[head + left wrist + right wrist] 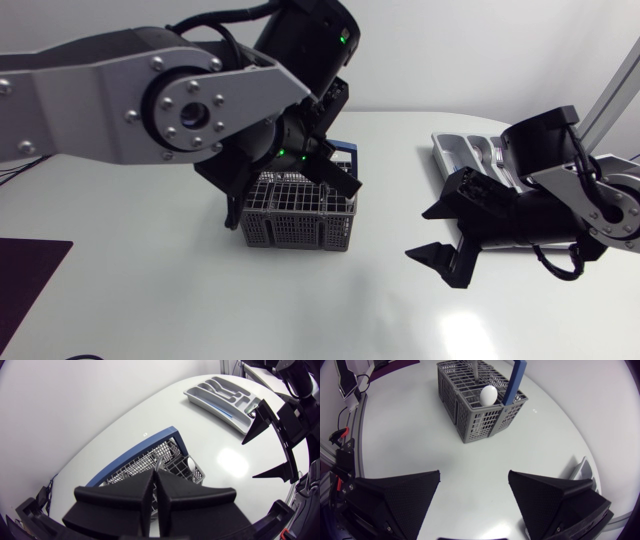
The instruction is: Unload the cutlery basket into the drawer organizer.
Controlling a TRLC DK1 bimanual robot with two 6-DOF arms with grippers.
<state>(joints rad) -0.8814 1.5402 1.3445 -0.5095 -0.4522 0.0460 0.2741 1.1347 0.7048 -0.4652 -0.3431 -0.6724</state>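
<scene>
Over the basket (295, 212), your left gripper (154, 476) has its jaws drawn narrow above a thin grey utensil (158, 462) whose shaft runs up towards the slit between the tips. It stands down in the grid, next to a white spoon (488, 395).

The shaft is slim and smooth, so it is likely to swivel or slide out if you lift fast. If the hidden end snags the mesh, you may drag or tip the light basket, and the spoon would go with it. Pull straight up. The blue handle (515, 380) stands just beside your fingers, and a sideways pull could knock it.

Your right gripper (475, 490) hangs with its jaws wide and nothing in them. It sits between the basket and the organizer (197, 399), and its arm covers part of the tray in the head view. A direct carry across could therefore strike that arm. With the slots half hidden, you could also drop the piece on a divider or outside the tray. Consider clearing the right arm first.
</scene>
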